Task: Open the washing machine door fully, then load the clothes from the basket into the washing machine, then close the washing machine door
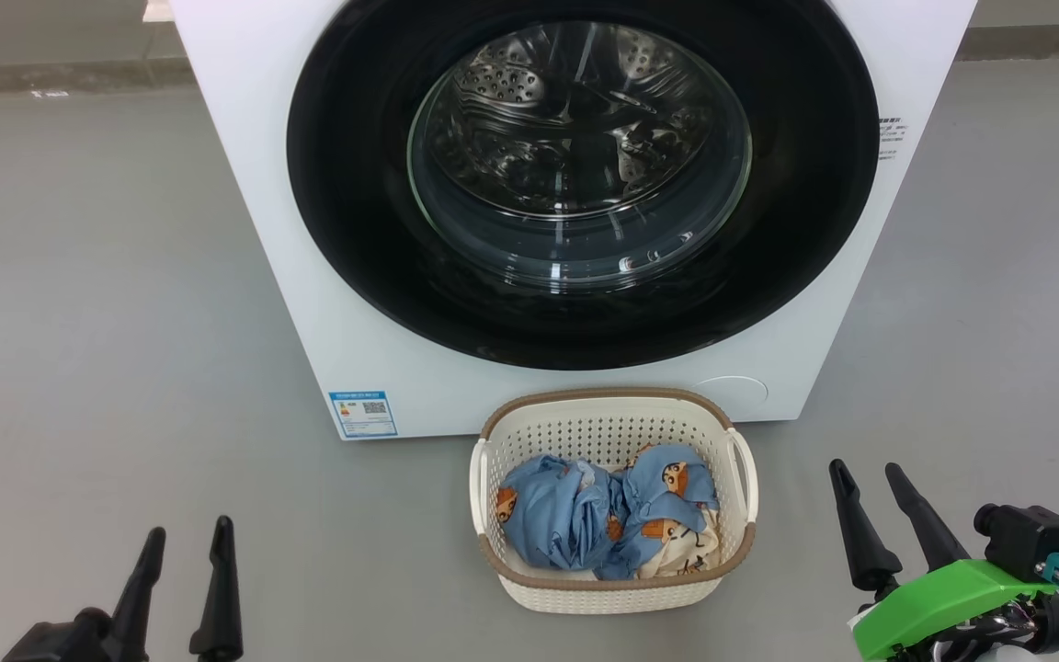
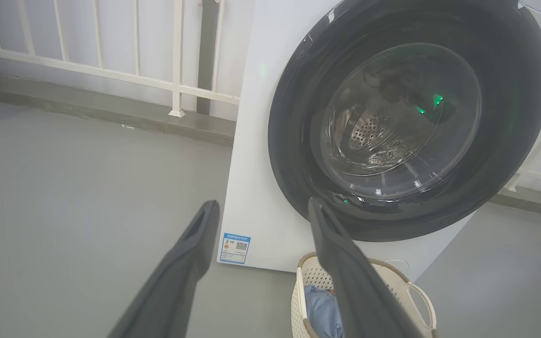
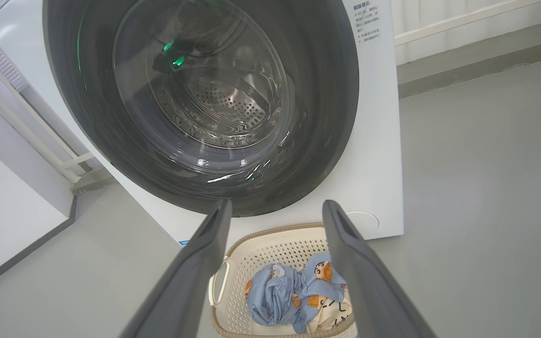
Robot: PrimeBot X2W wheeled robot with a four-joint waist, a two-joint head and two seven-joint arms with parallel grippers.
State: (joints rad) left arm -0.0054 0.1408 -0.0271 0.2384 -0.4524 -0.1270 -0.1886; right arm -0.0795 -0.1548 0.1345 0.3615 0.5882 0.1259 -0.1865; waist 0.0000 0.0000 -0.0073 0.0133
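Low on the washing machine [image 1: 382, 368], a blue QR-code label [image 1: 363, 414].

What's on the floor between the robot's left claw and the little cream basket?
Nothing. In the head view, just bare grey floor lies between the dark-fingered left gripper and the cream perforated plastic basket.

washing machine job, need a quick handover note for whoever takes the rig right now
Left gripper: open, empty, low on the left, touching nothing.
Right gripper: open, empty, to the right of the basket, apart from it.
Washing machine door: shut on the washing machine.
Clothes: bundled in the basket, which stands on the floor right in front of the machine.
Done: nothing yet.
Left: open the door fully, load the clothes, close the door.
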